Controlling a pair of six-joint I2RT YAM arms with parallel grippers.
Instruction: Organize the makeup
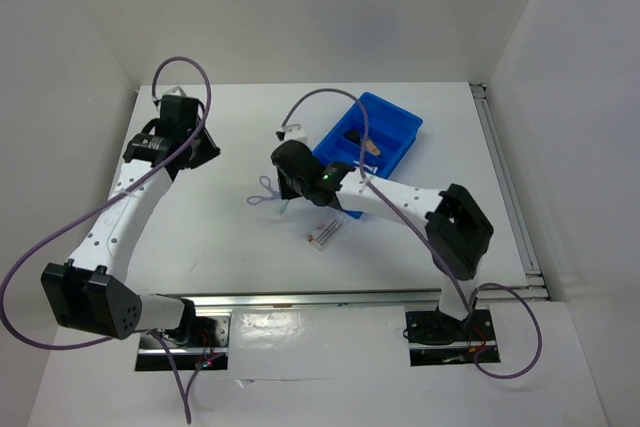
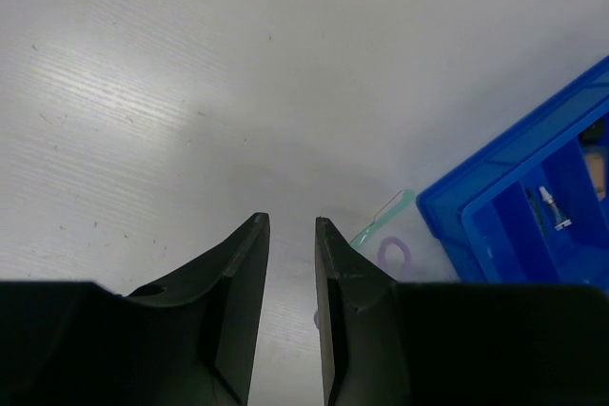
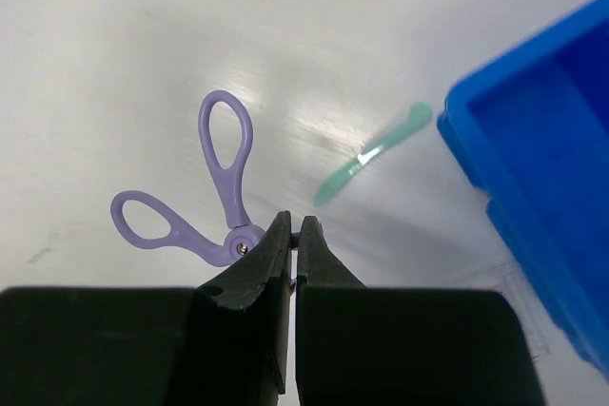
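Note:
The lilac looped tool [image 3: 225, 154] is held above the white table with its two finger loops spread. My right gripper [image 3: 295, 226] is shut on it just behind the pivot; it also shows in the top view [image 1: 264, 192]. A pale green handle piece [image 3: 371, 154] lies just beyond, near the tray corner. The flat white packet with red print [image 1: 327, 232] lies in front of the right gripper [image 1: 290, 190]. The stubby tan-and-black piece [image 1: 372, 147] and a tiny dark piece [image 1: 352, 134] sit inside the blue tray [image 1: 402, 130]. My left gripper [image 2: 290, 225] is open and empty over bare table, at far left [image 1: 197, 152].
The blue compartment tray [image 3: 533, 187] stands right of centre, angled, close to the right gripper. It also shows at the right of the left wrist view [image 2: 504, 216]. White walls enclose the table at back and sides. A rail runs along the table's right edge [image 1: 505, 187].

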